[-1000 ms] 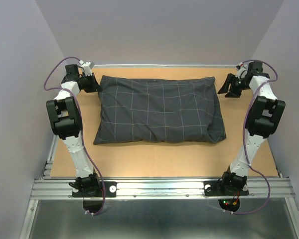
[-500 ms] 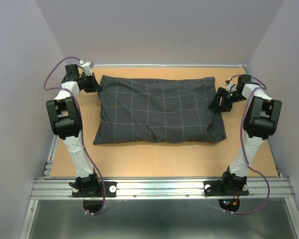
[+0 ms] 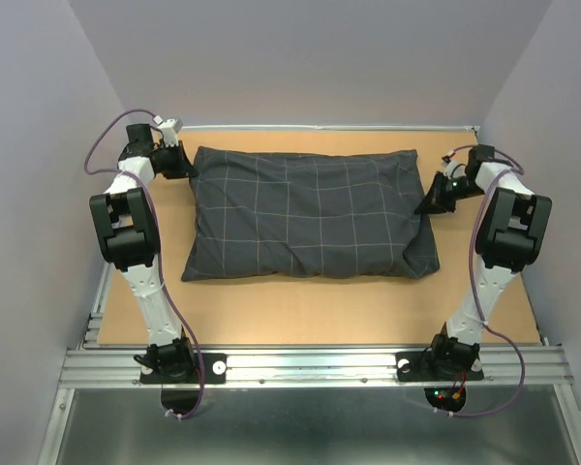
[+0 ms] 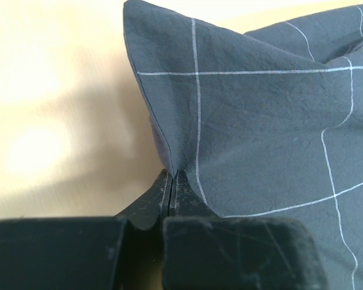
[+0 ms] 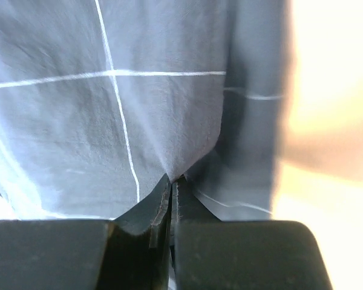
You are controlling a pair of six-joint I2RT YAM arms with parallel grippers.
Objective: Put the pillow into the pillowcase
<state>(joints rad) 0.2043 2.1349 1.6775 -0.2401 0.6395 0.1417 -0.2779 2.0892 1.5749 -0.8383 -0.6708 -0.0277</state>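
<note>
The dark grey pillowcase with its pale grid lies full and rounded across the middle of the table. The pillow itself is hidden; no white or yellow shows. My left gripper is at the far left corner, shut on the pillowcase, and in the left wrist view the cloth is pinched in a point at the closed tips. My right gripper is at the right edge, shut on a fold of the pillowcase, whose cloth runs into the closed tips.
The tan table ends at a metal rail where both arm bases are bolted. Grey walls enclose the left, back and right sides. A pale strip runs along the table's far edge.
My right gripper came from the far right corner down and inward to the pillowcase's right edge and shut on the cloth. The left arm and pillowcase stayed put.
</note>
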